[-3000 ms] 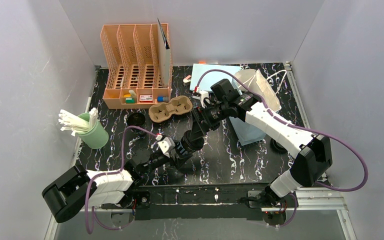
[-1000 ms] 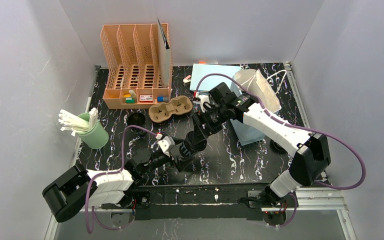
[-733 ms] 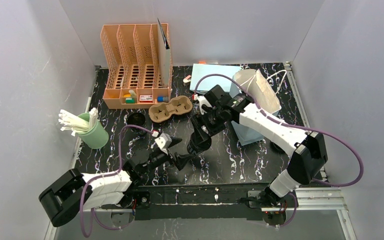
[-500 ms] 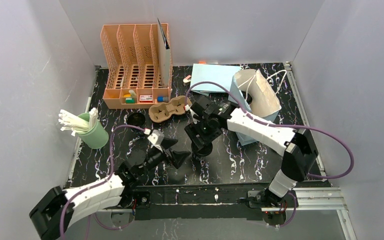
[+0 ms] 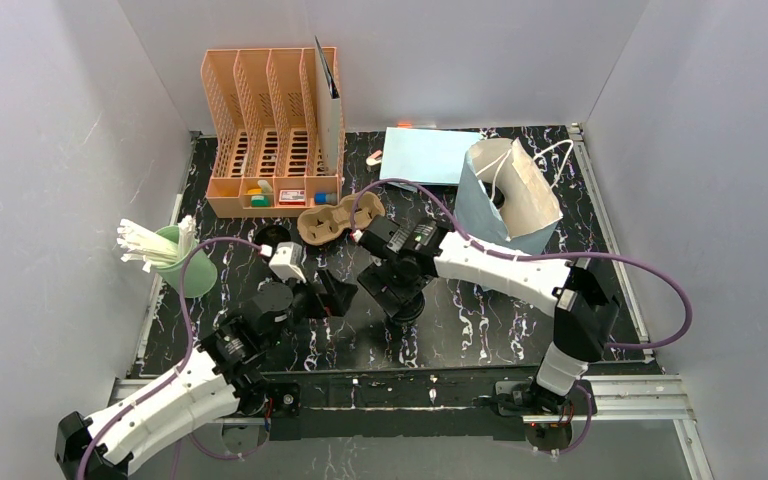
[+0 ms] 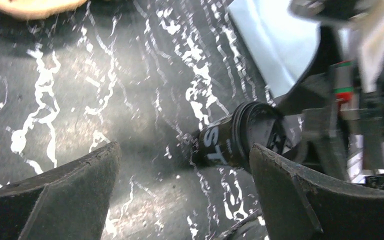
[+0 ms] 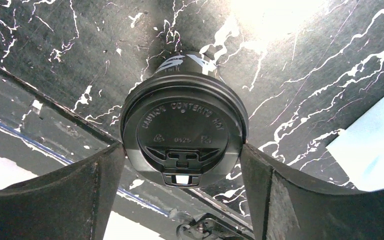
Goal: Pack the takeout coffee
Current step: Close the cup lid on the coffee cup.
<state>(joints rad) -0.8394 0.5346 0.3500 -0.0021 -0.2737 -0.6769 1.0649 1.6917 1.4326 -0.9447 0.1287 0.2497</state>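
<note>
Your right gripper (image 7: 182, 150) stands over the coffee cup (image 7: 190, 62), and its two fingers press against the black lid (image 7: 182, 131) from both sides. The cup stands upright on the marbled table (image 5: 480, 320), near its front edge, between the two arms. Your left gripper (image 6: 184, 150) is spread wide and holds nothing; it points at the same cup from just beside it.
</note>
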